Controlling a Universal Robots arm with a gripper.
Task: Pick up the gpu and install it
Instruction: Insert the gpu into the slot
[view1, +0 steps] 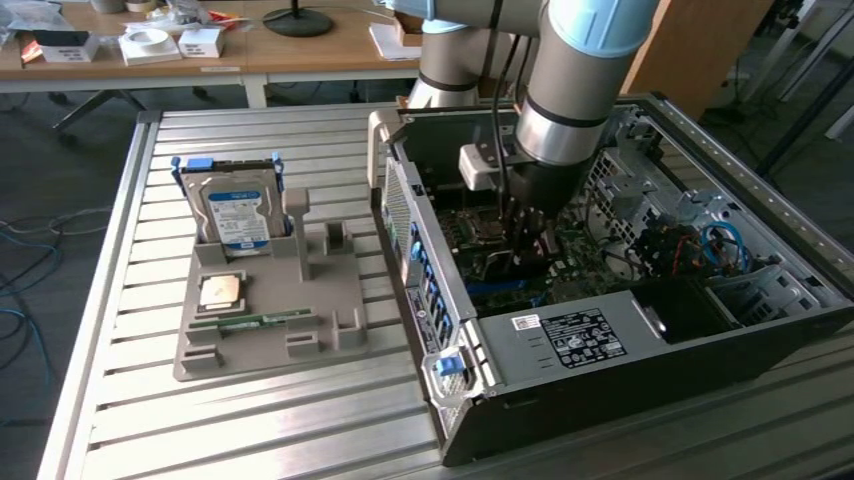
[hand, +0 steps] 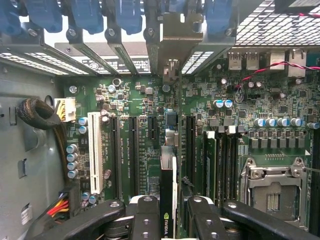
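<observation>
Slatted tabletop (view1: 200, 420) carries the open computer case (view1: 641, 400) on the exterior view's right. Inside, my fingers (hand: 145, 215) clamp the graphics card (hand: 168, 180) edge-down over the motherboard (hand: 125, 100) slots, probably so it seats straight.

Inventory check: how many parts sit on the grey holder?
3: hard drive upright at the far end, CPU in the middle, memory stick flat at the near end. None looks hidden.
</observation>
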